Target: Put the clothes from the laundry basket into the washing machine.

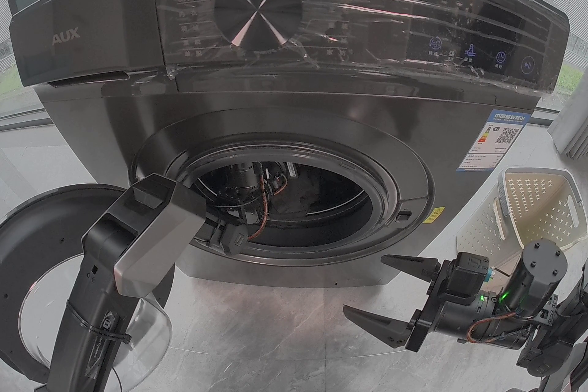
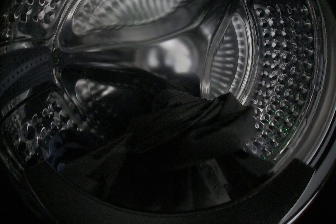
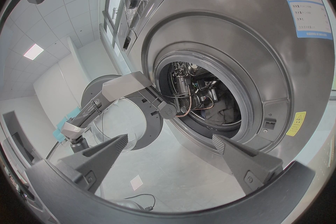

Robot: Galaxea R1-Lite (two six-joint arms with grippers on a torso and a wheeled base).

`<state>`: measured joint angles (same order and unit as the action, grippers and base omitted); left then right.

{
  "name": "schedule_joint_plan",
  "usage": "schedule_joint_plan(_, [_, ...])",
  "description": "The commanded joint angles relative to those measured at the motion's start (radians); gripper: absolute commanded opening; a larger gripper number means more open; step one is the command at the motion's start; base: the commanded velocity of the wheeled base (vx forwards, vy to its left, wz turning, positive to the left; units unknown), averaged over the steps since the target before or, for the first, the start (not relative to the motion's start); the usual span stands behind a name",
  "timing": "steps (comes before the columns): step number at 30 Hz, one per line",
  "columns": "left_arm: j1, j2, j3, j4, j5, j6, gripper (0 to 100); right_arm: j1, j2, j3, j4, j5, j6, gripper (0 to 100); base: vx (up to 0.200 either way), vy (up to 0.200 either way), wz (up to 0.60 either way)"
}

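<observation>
The grey washing machine (image 1: pixel 294 105) stands with its round opening facing me. My left arm reaches through that opening, and its wrist (image 1: pixel 245 182) and left gripper (image 1: pixel 278 171) are inside the drum (image 2: pixel 280 60). Dark clothes (image 2: pixel 189 123) lie heaped on the drum's bottom, just under the left wrist camera, and show as a crumpled grey cloth (image 1: pixel 301 195) behind the wrist. My right gripper (image 1: pixel 364 284) hangs open and empty in front of the machine, low on the right, its fingers pointing left. The white perforated laundry basket (image 1: pixel 539 209) stands tilted at the machine's right side.
The machine's round door (image 1: pixel 37 264) is swung wide open to the left, next to my left arm. Grey tiled floor (image 1: pixel 294 326) spreads in front of the machine. A control panel with a dial (image 1: pixel 258 9) runs across the top.
</observation>
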<state>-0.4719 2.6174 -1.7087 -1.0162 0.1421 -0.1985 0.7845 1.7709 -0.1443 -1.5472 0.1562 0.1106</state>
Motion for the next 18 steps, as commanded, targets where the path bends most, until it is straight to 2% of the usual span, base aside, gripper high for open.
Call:
schedule_joint_plan(1, [-0.022, -0.089, 0.127, 0.014, -0.013, -0.018, 100, 0.001, 0.002, 0.000, -0.001, 0.000, 0.000, 100, 0.000, 0.000, 0.00])
schedule_joint_plan(8, [-0.060, -0.116, 0.281, 0.042, -0.059, -0.009, 100, 0.010, 0.002, 0.003, -0.001, 0.000, 0.001, 100, 0.000, 0.000, 0.00])
schedule_joint_plan(17, [-0.047, -0.023, 0.230, 0.033, -0.049, 0.001, 100, 0.010, -0.001, 0.002, -0.001, 0.000, 0.001, 100, 0.000, 0.000, 0.00])
schedule_joint_plan(18, [-0.045, -0.022, 0.227, 0.034, -0.049, 0.004, 0, 0.010, -0.001, 0.000, -0.001, 0.000, 0.001, 100, 0.000, 0.000, 0.00])
